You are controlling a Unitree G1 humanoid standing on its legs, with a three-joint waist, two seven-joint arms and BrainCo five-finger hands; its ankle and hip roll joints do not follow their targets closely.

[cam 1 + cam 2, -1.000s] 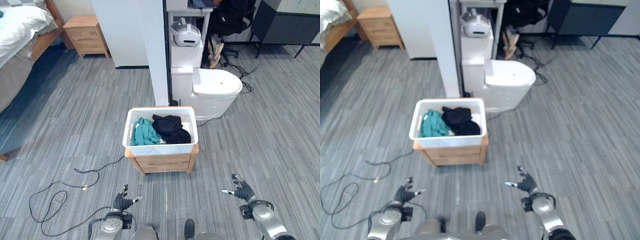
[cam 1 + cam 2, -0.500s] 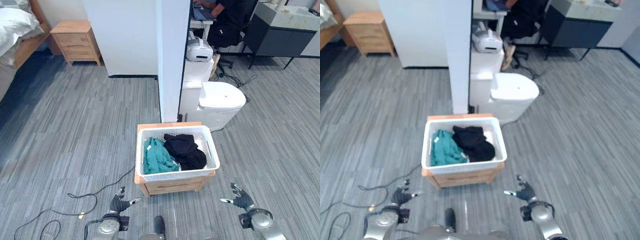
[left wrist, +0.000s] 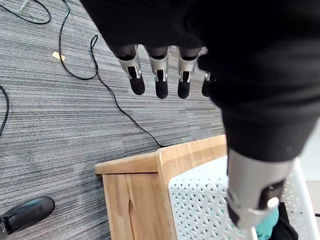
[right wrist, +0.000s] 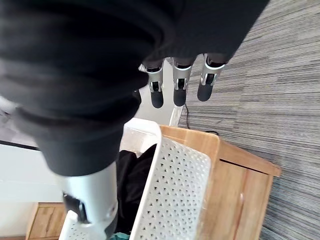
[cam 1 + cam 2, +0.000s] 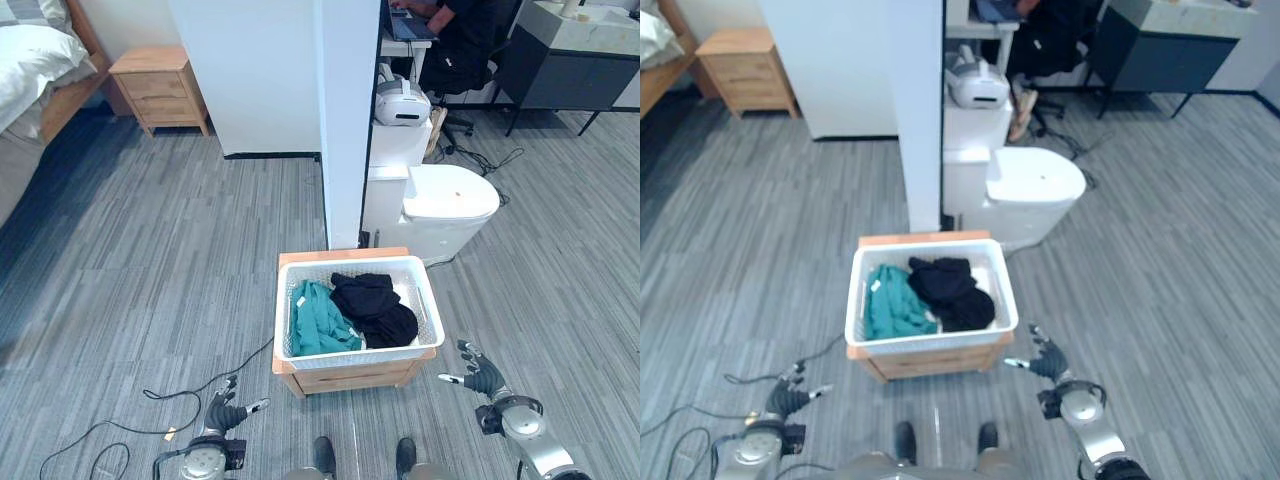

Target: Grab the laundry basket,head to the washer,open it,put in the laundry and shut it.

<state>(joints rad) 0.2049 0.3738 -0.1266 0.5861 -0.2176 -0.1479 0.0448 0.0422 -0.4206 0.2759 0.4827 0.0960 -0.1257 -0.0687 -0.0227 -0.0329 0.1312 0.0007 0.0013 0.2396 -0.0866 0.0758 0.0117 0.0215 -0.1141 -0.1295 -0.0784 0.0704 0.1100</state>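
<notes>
Your left hand [image 5: 228, 413] is held above the height of the cabinet's top, fingers straight and spread, holding nothing, just left of the small wooden cabinet [image 5: 350, 376]. On the cabinet's top sits the white laundry basket [image 5: 357, 352], covering it almost edge to edge; teal clothing [image 5: 318, 322] lies in its left half, black clothing [image 5: 376, 308] in its right. Beyond stands a white toilet [image 5: 440, 205]. Your right hand [image 5: 484, 381], fingers likewise extended and empty, hovers just right of the basket's near right corner.

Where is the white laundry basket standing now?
In the left eye view the white laundry basket stands on a low wooden cabinet at the centre, before the white pillar, beside the toilet.
</notes>
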